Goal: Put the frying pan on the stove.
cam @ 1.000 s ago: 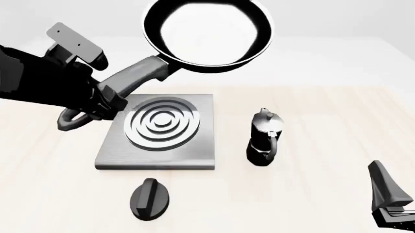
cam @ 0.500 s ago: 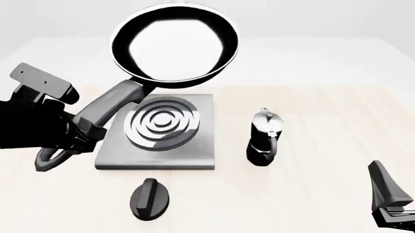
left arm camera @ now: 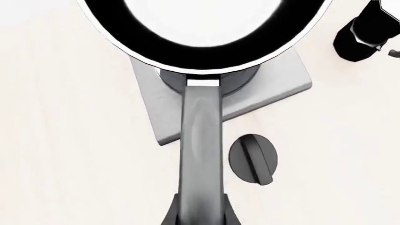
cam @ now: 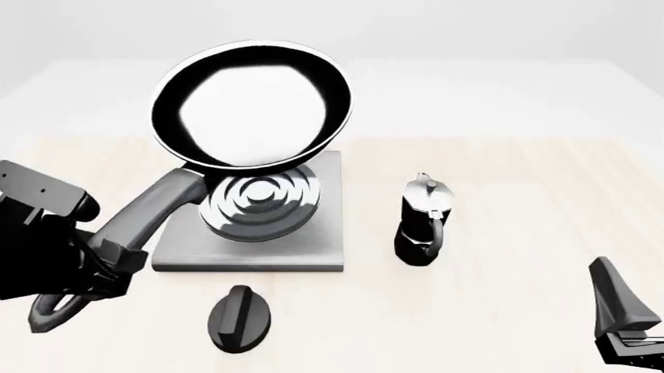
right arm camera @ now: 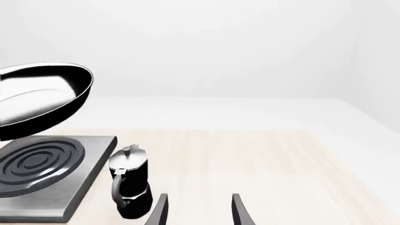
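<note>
Above table [cam: 498,194], frying pan [cam: 249,105] hangs tilted over stove [cam: 311,249], not touching. Left end effector [cam: 99,268] clenched on handle; pan bowl lies toward 1 o'clock along handle axis. Right end effector [right arm camera: 196,211] released, idle at 4 o'clock, well apart.

We see the glossy black frying pan [cam: 252,105] hanging clear above the square grey metal stove [cam: 311,241]; the black moka pot [cam: 424,219] and black oval knob [cam: 239,318] flank the plate.
</note>
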Action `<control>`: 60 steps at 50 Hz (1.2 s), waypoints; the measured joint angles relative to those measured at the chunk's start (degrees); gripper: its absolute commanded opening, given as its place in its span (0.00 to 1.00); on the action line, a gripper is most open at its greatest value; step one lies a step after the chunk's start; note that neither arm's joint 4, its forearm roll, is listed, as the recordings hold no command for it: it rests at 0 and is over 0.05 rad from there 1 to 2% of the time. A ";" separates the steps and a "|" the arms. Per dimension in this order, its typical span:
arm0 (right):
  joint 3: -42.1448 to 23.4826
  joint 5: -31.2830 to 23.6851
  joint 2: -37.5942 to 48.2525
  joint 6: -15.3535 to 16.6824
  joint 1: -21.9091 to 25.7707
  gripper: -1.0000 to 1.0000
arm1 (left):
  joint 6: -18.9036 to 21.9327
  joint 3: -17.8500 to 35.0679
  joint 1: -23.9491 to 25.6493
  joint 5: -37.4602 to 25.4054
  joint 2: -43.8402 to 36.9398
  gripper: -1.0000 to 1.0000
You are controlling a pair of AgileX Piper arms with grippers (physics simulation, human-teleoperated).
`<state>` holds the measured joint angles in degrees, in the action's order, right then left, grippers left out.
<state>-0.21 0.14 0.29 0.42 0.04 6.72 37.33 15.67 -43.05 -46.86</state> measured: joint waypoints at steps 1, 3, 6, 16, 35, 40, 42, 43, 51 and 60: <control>0.00 0.00 0.00 0.00 0.00 1.00 | 0.05 -0.27 -0.12 0.05 0.08 0.00; 0.00 0.00 0.00 0.00 0.00 1.00 | 0.08 -0.75 -0.28 0.11 0.25 0.00; 0.00 0.00 0.00 0.00 0.00 1.00 | 0.13 -1.40 -0.46 0.23 0.45 0.00; 0.00 0.00 0.00 0.00 0.00 1.00 | 0.27 -3.14 -0.88 0.65 0.92 0.00; 0.00 0.00 0.00 0.00 0.00 1.00 | 1.48 -4.96 -1.89 1.17 0.87 0.00; 0.00 0.00 0.00 0.00 0.00 1.00 | 1.71 -5.10 -1.73 1.24 0.65 0.00; 0.00 0.00 0.00 0.00 0.00 1.00 | 1.77 -5.18 -1.65 1.28 0.57 0.00; 0.00 0.00 0.00 0.00 0.00 1.00 | 1.75 -5.23 -1.57 1.33 0.53 0.00; 0.00 0.00 0.00 0.00 0.00 1.00 | 1.52 -6.05 -1.05 2.28 -0.03 0.00; 0.00 0.00 0.00 0.00 0.00 1.00 | 1.07 -7.26 -0.77 3.09 -0.08 0.00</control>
<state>-0.21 0.14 0.29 0.42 0.05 7.79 30.07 14.90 -39.97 -46.94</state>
